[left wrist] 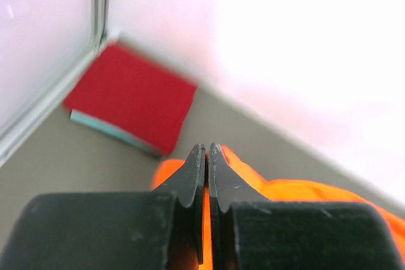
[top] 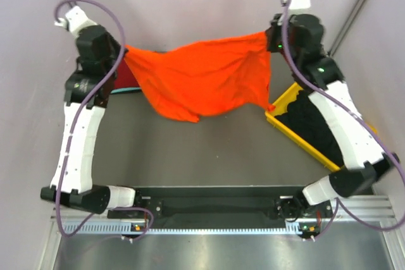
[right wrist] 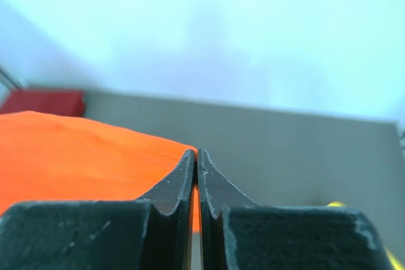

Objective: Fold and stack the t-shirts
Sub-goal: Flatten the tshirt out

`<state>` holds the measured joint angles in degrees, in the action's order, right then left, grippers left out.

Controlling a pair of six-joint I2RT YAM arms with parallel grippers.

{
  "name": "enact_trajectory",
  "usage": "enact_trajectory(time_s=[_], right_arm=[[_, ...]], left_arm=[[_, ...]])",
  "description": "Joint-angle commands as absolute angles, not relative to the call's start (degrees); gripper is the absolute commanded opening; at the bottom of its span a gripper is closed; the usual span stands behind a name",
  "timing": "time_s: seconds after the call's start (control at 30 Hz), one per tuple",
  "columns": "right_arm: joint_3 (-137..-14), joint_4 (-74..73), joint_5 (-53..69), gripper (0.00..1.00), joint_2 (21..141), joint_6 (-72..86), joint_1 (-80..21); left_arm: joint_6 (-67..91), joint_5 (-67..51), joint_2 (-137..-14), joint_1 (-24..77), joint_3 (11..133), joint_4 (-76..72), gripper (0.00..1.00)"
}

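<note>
A bright orange t-shirt (top: pixel 202 80) hangs stretched in the air between my two grippers, sagging in the middle above the table. My left gripper (top: pixel 124 55) is shut on its left corner; orange cloth (left wrist: pixel 304 197) shows between and beside the jaws of the left gripper (left wrist: pixel 207 153). My right gripper (top: pixel 271 37) is shut on the right corner, with the orange cloth (right wrist: pixel 76 156) spreading left of the right gripper (right wrist: pixel 197 156). A folded dark red t-shirt (left wrist: pixel 130 96) lies on a teal one (left wrist: pixel 107 129) at the far left of the table. Black t-shirts (top: pixel 313 124) fill the bin.
A yellow plastic bin (top: pixel 288 128) stands at the right under my right arm. The dark red stack (top: pixel 123 86) sits by the left wall (top: pixel 25 93), partly behind my left arm. Grey tabletop (top: pixel 202 156) lies below the hanging shirt.
</note>
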<state>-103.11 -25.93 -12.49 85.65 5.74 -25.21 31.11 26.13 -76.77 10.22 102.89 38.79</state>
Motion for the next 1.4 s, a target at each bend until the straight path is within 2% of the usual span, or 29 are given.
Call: enact_trajectory(time_s=[0.0,0.1,0.3,0.43,0.6,0.8,0.97,1.1,1.2,1.37], right_arm=[[-100.12,-24.09,-14.78,0.0,76.4,1.93,-25.05],[-93.7,-24.16,-13.27,0.0,67.96,5.7,-25.05],[-86.15,-29.53,-4.68,0.0,51.63,15.98,-25.05],[-84.03,-30.58,1.29,0.0,44.32,18.37,-25.14],[-82.09,-29.62,4.39,0.0,41.57,19.6,-25.05],[-79.28,-22.07,8.26,0.0,48.41,17.77,-25.05],[-80.59,-8.98,10.72,0.0,61.94,14.33,-24.96],[-89.63,-5.02,9.58,0.0,73.72,10.03,-24.26],[-100.76,-3.17,6.95,0.0,82.32,9.58,-22.94],[-118.2,-7.47,9.58,0.0,90.78,11.51,-18.82]], left_arm=[[29.44,27.69,-69.89,9.84,105.05,35.87,0.0],[29.36,23.48,-62.68,9.84,99.43,34.28,0.0],[30.41,20.84,-51.18,9.84,99.49,40.24,0.0],[31.46,17.67,-48.08,9.84,102.65,44.1,0.0],[31.47,15.91,-48.95,9.84,108.98,47.29,0.0],[28.48,14.67,-51.85,9.84,103.81,40.97,0.0],[22.69,22.14,-61.06,9.84,95.98,31.31,0.0],[16.54,26.96,-71.52,9.76,99.84,22.52,0.0],[14.59,37.05,-80.56,9.49,105.27,15.92,0.0],[15.47,32.8,-87.97,9.32,122.13,13.38,0.0]])
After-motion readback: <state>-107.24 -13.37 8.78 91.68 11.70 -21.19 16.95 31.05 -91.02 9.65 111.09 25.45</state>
